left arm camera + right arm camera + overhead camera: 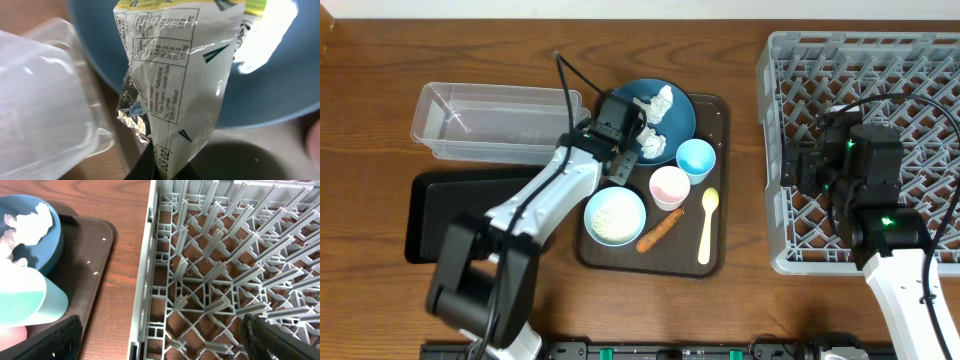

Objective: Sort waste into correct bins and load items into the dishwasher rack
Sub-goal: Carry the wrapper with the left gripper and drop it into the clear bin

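Observation:
My left gripper is shut on the lower end of a white and yellow-green wrapper, which it holds up in front of the dark blue plate. From overhead this gripper is at the plate's left rim, close to the clear tub. Crumpled tissue lies on the plate. Over the left edge of the grey rack, my right gripper stands open with nothing in it; its fingers hover well above the rack.
On the brown serving tray are a bowl of rice, a pink cup, a light blue cup, an orange stick and a yellow spoon. The black tray lies in front of the tub.

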`<state>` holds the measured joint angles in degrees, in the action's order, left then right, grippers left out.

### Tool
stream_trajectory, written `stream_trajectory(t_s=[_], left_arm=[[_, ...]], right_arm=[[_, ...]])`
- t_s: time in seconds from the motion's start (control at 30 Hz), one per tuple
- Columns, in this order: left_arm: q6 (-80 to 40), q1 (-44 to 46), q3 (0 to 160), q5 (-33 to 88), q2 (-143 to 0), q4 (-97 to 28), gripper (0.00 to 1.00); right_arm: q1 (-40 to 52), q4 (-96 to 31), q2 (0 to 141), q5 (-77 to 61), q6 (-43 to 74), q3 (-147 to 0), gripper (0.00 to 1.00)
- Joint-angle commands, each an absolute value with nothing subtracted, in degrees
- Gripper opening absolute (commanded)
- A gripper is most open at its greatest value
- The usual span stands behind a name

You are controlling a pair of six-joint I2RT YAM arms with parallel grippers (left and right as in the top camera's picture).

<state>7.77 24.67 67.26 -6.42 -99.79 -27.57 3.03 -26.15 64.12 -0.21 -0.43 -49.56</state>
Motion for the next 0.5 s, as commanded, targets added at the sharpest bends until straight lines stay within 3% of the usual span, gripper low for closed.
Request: stream_trajectory(t_s=[0.0, 0.23, 0.47], left_arm=[[8.1, 23.9, 69.0, -7.2, -92.1, -26.8, 0.08], [7.7, 16.7, 69.0, -7.2, -83.8, -23.4, 0.09], [1.1, 4.4, 68.9, -7.1, -87.6, -22.2, 0.09]], right_arm=[[3.4, -26.2, 64.0, 0.0, 0.4, -50.7, 0.99], [3.4, -26.2, 64.0, 0.0, 0.4, -50.7, 0.99], [3.4, -26.2, 64.0, 0.0, 0.4, -50.7, 0.99]])
